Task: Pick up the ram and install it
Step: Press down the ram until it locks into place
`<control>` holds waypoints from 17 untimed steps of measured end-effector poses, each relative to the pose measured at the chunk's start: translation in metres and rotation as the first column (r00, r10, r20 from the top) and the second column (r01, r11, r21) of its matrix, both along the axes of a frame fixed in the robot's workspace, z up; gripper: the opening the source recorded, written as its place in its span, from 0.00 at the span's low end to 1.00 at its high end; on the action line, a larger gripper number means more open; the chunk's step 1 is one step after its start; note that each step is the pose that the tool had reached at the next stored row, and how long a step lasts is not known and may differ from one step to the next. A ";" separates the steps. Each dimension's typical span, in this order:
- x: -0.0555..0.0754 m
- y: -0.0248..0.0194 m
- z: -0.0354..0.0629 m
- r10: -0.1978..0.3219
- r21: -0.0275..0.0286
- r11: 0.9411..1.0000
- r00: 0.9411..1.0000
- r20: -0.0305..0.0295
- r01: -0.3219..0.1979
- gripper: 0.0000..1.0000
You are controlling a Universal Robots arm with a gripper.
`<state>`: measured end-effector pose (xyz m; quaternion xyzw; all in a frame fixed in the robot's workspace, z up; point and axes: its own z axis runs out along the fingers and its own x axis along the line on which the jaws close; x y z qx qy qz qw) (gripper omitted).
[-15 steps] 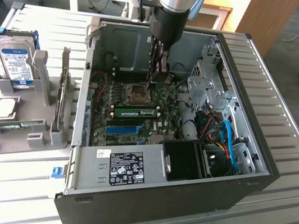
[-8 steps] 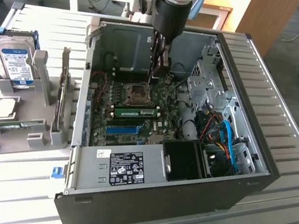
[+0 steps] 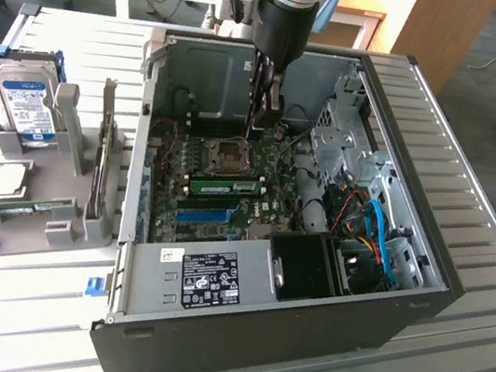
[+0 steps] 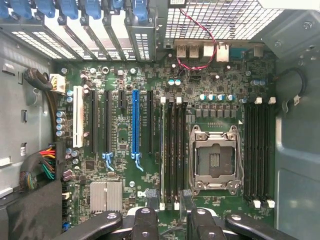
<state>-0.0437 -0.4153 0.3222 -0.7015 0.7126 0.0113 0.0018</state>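
A green ram stick [image 3: 224, 185] stands seated in a motherboard slot just beside the CPU socket [image 3: 231, 157]. In the wrist view this ram [image 4: 162, 150] appears edge-on, with dark vacant slots next to it. My gripper [image 3: 260, 124] hangs inside the open computer case, above the board and a little beyond the socket. It is apart from the stick. In the wrist view the gripper [image 4: 172, 222] is open, its two dark fingers [image 4: 145, 222] spread with nothing between them. Another green stick [image 3: 23, 208] lies in the grey holder at the exterior view's left.
The case walls [image 3: 141, 178] surround the board. A drive cage and blue cables [image 3: 377, 235] fill the case's right side. A long blue slot [image 4: 135, 125] runs beside the ram. A silver hard drive [image 3: 23, 103] stands in the grey holder [image 3: 57, 231].
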 end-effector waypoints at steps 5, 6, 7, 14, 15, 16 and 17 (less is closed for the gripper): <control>0.000 0.0000 0.0000 0.000 0.000 1.000 1.000 0.000 0.000 0.30; 0.000 0.0000 0.0000 0.000 0.000 1.000 1.000 0.000 0.000 0.30; 0.000 0.0000 0.0000 0.000 0.000 1.000 1.000 0.000 0.000 0.24; 0.000 0.0000 0.0000 0.000 0.000 1.000 1.000 0.000 0.000 0.11; 0.000 0.0000 0.0000 0.000 0.000 1.000 1.000 0.000 0.000 0.11; 0.000 0.0000 0.0000 0.000 0.000 1.000 1.000 0.000 0.000 0.11; 0.000 0.0000 0.0000 0.000 0.000 1.000 1.000 0.000 0.000 0.11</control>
